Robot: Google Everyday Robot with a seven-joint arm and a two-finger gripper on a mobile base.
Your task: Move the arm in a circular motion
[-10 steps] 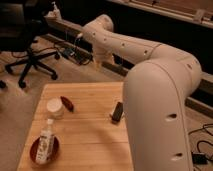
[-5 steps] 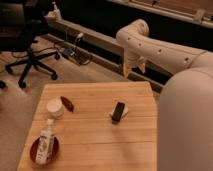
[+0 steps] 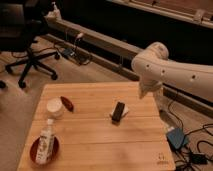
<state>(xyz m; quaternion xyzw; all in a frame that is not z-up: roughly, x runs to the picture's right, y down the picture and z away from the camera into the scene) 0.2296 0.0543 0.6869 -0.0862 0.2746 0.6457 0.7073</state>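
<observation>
Cream-white arm [image 3: 176,76] bent; tool [image 3: 146,91] hangs over far corner of wooden table [image 3: 100,140].

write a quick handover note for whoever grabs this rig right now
Gripper: hangs at the arm's end, above the table's far right edge.
Arm: reaches in from the right, its bent joint high over that edge, touching nothing on the table.
Table: dark block near the middle; white cup and red-brown item at left; bottle lying across a red bowl, near left corner.
Done: how much of the circle is swept cannot be read from this moment.
Left: probably carry on the circular sweep, keeping above the table's things.
</observation>
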